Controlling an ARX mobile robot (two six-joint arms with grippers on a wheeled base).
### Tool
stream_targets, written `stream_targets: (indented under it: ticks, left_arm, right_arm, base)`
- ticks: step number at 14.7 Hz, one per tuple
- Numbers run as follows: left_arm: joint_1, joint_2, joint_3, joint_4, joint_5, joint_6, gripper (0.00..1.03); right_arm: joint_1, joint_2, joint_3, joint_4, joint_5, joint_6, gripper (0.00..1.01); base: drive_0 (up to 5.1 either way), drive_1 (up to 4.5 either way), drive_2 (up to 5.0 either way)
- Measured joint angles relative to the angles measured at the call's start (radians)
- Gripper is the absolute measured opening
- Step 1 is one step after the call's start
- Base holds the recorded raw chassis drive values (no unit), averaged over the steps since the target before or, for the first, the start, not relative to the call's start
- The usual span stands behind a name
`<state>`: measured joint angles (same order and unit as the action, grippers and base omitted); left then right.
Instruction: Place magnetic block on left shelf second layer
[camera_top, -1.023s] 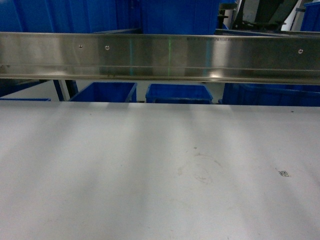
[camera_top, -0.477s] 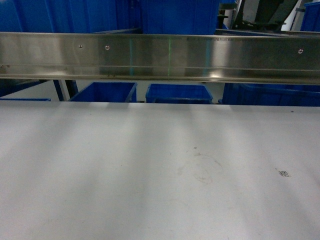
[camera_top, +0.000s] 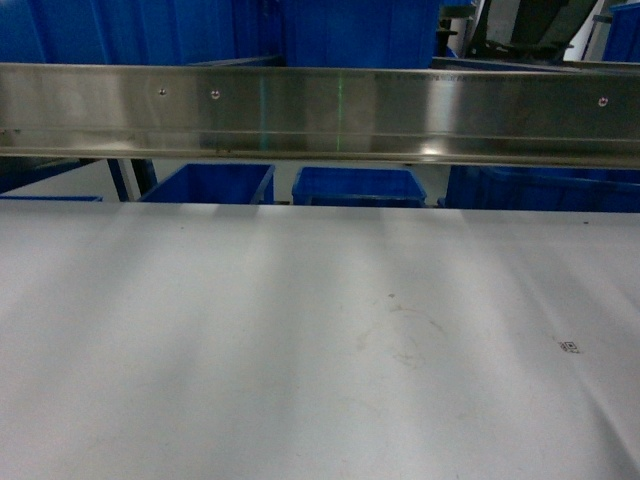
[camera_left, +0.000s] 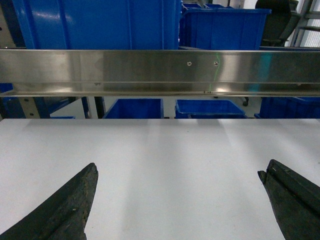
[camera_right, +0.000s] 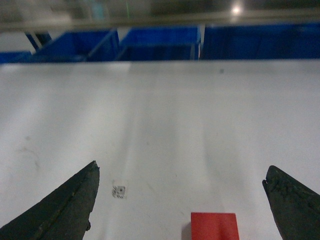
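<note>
Head view: white table (camera_top: 300, 350) fills lower frame; a small printed marker (camera_top: 568, 347) sits toward its right edge. Stainless steel rail (camera_top: 320, 112) of the shelf runs horiz. across the top, past the table's far edge, w/ blue crates (camera_top: 355, 186) above and below it. No gripper or red block shows in this view. Left wrist view: left gripper (camera_left: 177, 205) is open, fingers (camera_left: 65, 212) spread wide at frame's lower corners, nothing between them but bare table (camera_left: 175, 165). Steel rail (camera_left: 160, 70) spans frame beyond the table's far edge; blue crates (camera_left: 100, 22) sit on the tier above it, more below. Right wrist view: right gripper (camera_right: 182, 205) also open, fingers (camera_right: 62, 210) wide apart. Magnetic block (camera_right: 215, 226), red, lies on table (camera_right: 165, 115) at bottom of frame, between the fingers, nearer the right one, touching neither; cut off by frame edge. Printed marker (camera_right: 118, 190) just beside the left finger. Blue crates (camera_right: 160, 42) line the table's far edge.
</note>
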<state>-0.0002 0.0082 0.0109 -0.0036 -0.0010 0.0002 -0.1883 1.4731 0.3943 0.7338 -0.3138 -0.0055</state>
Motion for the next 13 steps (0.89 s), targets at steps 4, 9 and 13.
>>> stream_targets:
  ticks: [4,9,13]
  left_arm:
    - [0.000,0.000,0.000,0.000,0.000,0.000,0.98]
    - [0.000,0.000,0.000,0.000,0.000,0.000,0.98]
    - [0.000,0.000,0.000,0.000,0.000,0.000,0.98]
  right_arm:
    - [0.005,0.286,0.116,0.038,0.052,-0.083,0.98]
    - [0.003,0.398,0.116,0.065,0.056,-0.101,0.98]
    - [-0.011,0.406,0.073,0.109,0.043,-0.101,0.61]
  base:
    - [0.0,0.00,0.0]
    - [0.0,0.00,0.0]
    - [0.0,0.00,0.0]
